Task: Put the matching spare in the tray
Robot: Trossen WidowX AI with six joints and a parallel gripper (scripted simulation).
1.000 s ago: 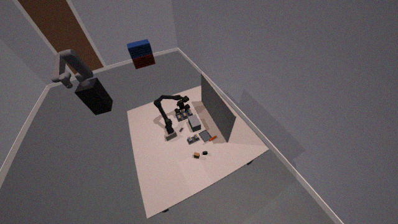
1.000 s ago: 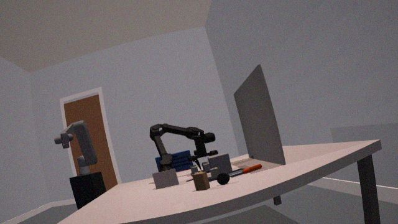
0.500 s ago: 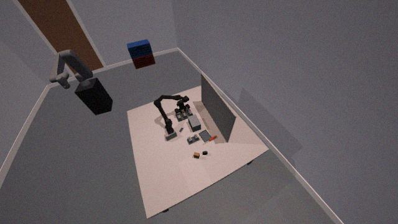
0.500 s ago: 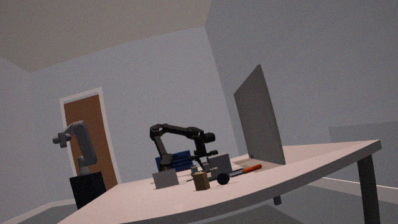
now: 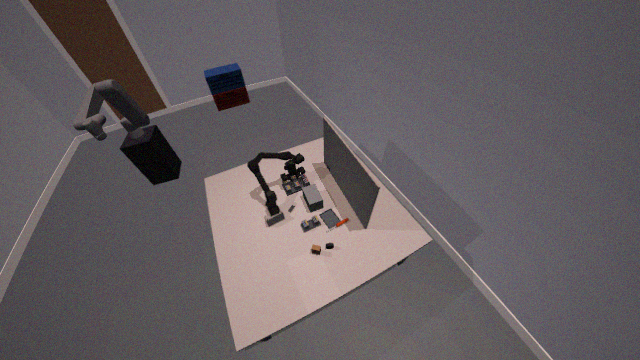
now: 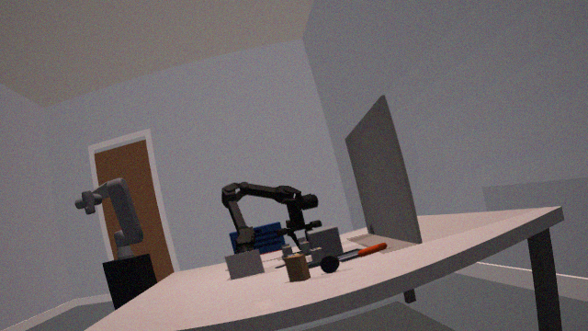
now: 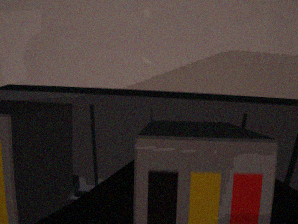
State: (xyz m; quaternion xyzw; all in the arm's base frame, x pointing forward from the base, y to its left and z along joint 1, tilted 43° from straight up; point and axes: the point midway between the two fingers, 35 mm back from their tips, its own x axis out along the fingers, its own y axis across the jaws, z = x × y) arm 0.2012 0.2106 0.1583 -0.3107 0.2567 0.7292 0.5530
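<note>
Top looks down from afar, exterior low sideways, wrist close.

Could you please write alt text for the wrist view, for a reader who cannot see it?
Close up, a grey spare block with black, yellow and red vertical stripes fills the lower right, gripped by the pincer, whose dark fingers blur across the bottom. Another striped block shows at the left edge, both inside a dark-rimmed rack; a dim grey surface lies beyond.
</note>
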